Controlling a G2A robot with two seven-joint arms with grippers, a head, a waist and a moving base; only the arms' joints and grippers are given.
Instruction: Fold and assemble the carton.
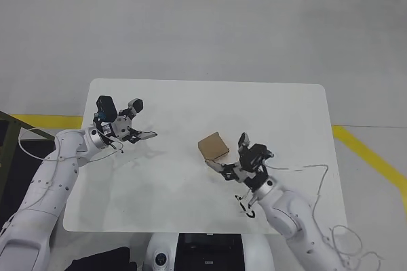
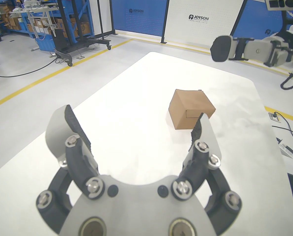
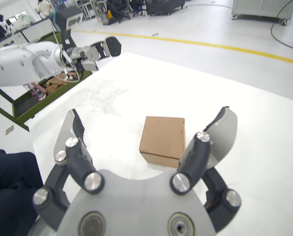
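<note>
Right end effector (image 1: 228, 153) wide open, empty, just beside closed carton (image 1: 213, 144); left end effector (image 1: 144, 120) same, well apart. Risk: one-sided nudge slides carton, reopens it

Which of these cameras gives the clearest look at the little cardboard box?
The left wrist view: the carton shows three faces and a tucked flap's seam. The right wrist view shows it close, but mainly two faces. The top view shows it small, from above.
</note>
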